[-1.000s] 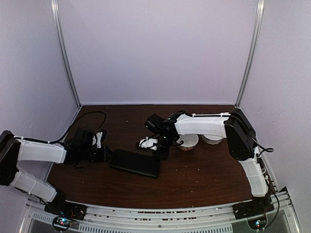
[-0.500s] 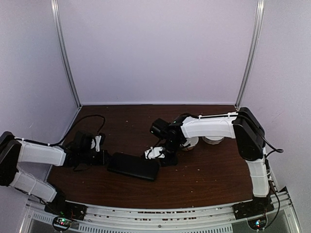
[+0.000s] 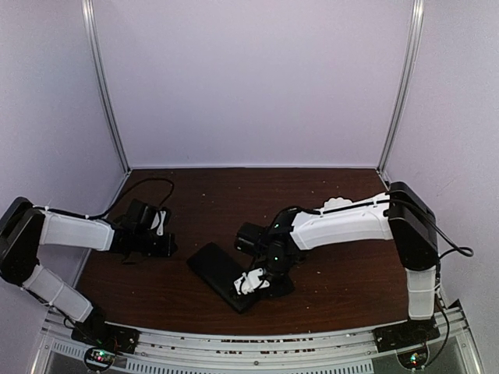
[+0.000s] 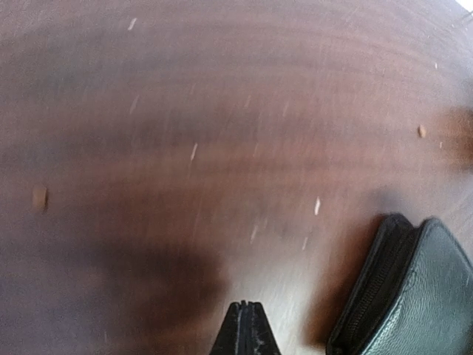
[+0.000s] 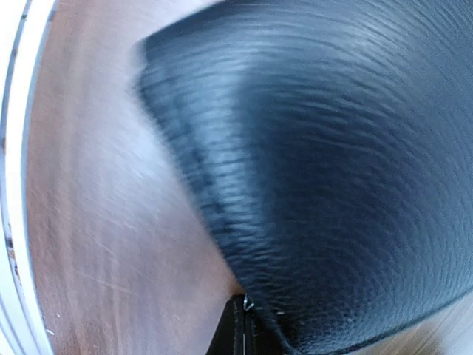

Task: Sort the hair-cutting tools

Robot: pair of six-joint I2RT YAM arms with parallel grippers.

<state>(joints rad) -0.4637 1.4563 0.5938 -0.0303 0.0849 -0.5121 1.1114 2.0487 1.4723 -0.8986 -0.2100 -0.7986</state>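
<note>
No hair-cutting tools show in any view. A flat black zipped case (image 3: 218, 269) lies askew at the table's front middle. My right gripper (image 3: 248, 287) is low over its near right end. In the right wrist view the leather case (image 5: 332, 148) fills the frame, and my right gripper (image 5: 246, 302) is shut at its edge on a small silver zipper pull (image 5: 247, 303). My left gripper (image 3: 165, 245) is shut on nothing, left of the case and apart from it. In the left wrist view, my left gripper (image 4: 247, 305) hangs over bare wood, and the case's zipped corner (image 4: 414, 296) sits at lower right.
The brown table (image 3: 343, 280) is walled in by pale panels and metal posts (image 3: 105, 86). A black cable (image 3: 148, 183) loops behind the left arm. The white front rail (image 5: 15, 148) runs close to the case's near end.
The right arm swung toward the front of the table, and the case turned and slid with it. The left gripper came off the case's left end and now sits apart, fully shut.
</note>
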